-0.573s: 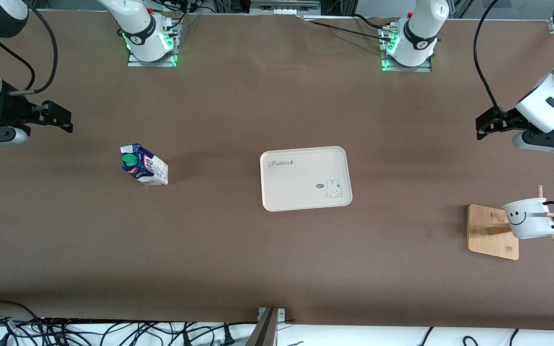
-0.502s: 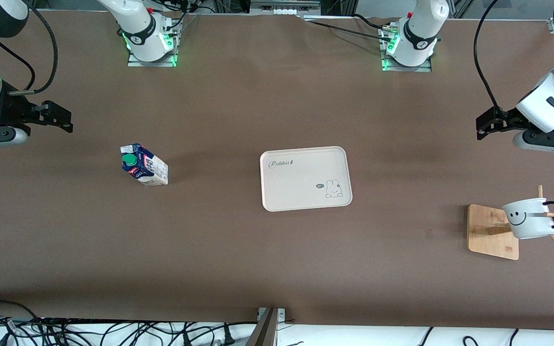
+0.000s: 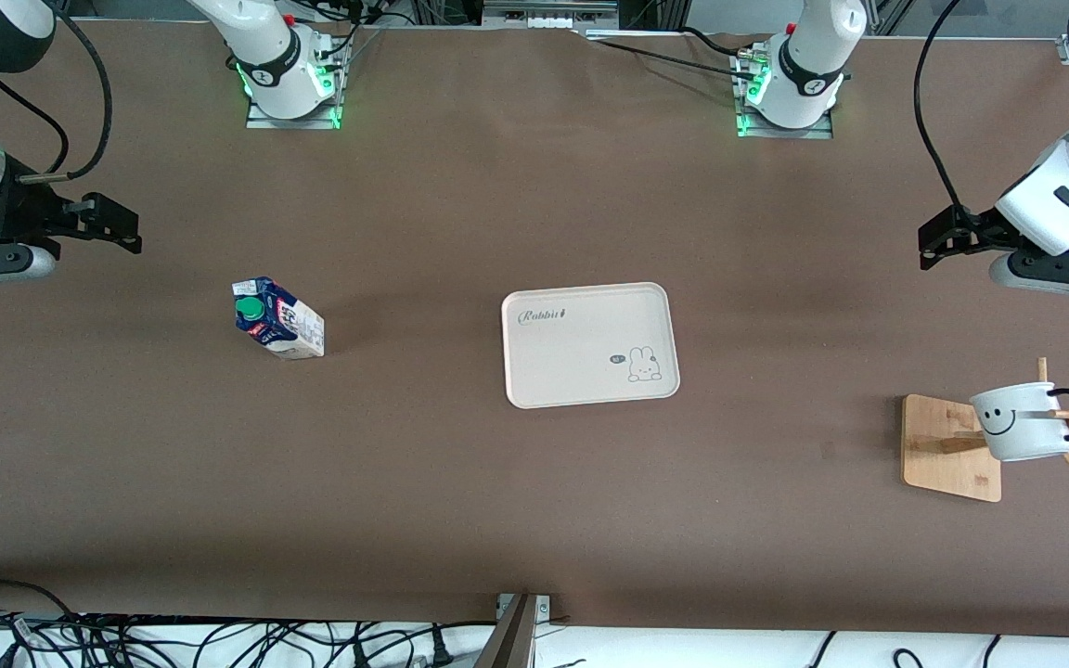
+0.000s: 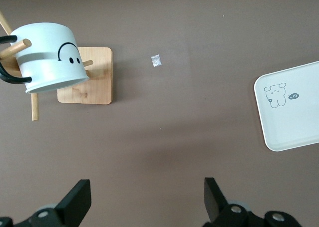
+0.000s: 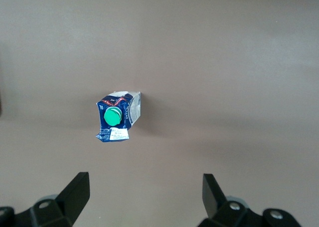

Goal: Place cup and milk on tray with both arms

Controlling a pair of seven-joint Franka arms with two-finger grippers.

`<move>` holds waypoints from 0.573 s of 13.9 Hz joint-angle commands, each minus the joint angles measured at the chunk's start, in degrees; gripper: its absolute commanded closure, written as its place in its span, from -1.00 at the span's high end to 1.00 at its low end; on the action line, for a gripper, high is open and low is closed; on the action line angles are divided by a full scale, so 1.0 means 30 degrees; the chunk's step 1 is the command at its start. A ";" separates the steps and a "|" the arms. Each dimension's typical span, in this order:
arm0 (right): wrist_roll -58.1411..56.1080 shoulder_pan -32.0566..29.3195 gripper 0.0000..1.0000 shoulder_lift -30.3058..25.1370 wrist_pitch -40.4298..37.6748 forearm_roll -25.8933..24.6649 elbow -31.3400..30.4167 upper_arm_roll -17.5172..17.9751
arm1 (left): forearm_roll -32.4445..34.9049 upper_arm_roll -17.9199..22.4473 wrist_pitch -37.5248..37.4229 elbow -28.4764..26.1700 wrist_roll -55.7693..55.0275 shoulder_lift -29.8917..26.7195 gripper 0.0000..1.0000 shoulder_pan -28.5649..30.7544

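Both grippers hang spread and empty above the brown table [image 3: 460, 520]: the left gripper [image 3: 938, 239] over bare surface near one cup [image 3: 1017, 422] hung on a wooden rack [image 3: 947, 450], the right gripper [image 3: 117, 227] near one milk [image 3: 276, 320]. One tray [image 3: 590, 345] lies between them. Cables [image 3: 219, 640] trail along the table's edge.

A: Anything readable?
B: "Rabbit" on the cream tray [image 3: 590, 345] — beside a bunny drawing.
A: And the milk carton [image 3: 278, 318]?
B: Its print is too small to read — nothing else.
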 commanded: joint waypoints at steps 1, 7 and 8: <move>-0.0042 -0.0249 1.00 -0.0225 -0.0165 0.0467 0.0044 0.0148 | -0.0149 0.0074 -0.0519 0.0787 0.0348 0.0403 1.00 -0.0109; -0.0128 -0.0249 1.00 -0.0313 -0.0164 0.0583 0.0044 0.0178 | -0.0179 0.0074 -0.0753 0.1138 0.0348 0.0608 1.00 -0.0138; -0.0158 -0.0249 1.00 -0.0197 -0.0048 0.0729 0.0073 0.0207 | -0.0179 0.0074 -0.0840 0.1313 0.0348 0.0724 1.00 -0.0138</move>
